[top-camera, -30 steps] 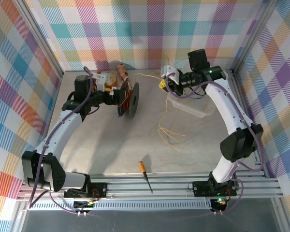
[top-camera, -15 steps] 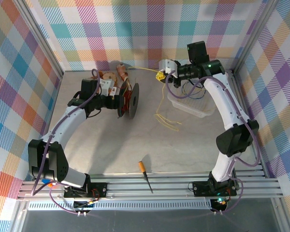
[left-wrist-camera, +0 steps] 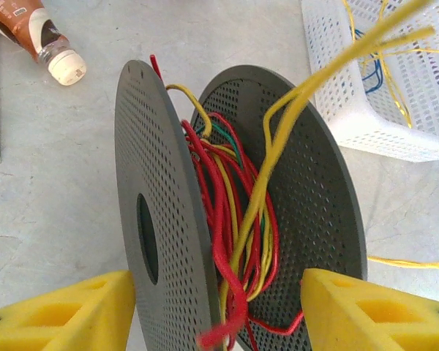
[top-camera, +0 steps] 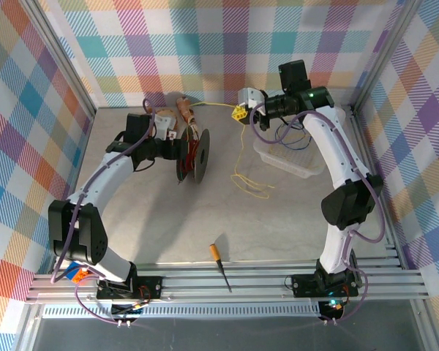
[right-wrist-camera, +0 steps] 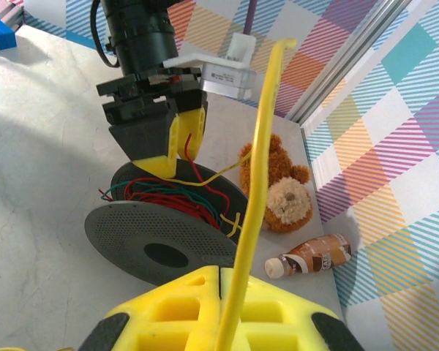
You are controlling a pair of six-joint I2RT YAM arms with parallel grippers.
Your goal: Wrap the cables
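Top external, near edge of desk (top-camera: 132, 219): a screwdriver (top-camera: 220, 265) lies well apart from the work.
Desk middle: loose loops of the cables (top-camera: 250, 186) lie between the spool (top-camera: 194, 155) and the basket (top-camera: 307, 172).
Left end effector (left-wrist-camera: 216, 314): its pads are open by the spool's left flange; I cannot tell whether they press.
Right end effector (top-camera: 241, 114): clamped on a yellow strand, near the far edge.
Deciding relation: the spool stands on edge with its axis left-right. The held strand leads left from the right end effector into the gap between the flanges.
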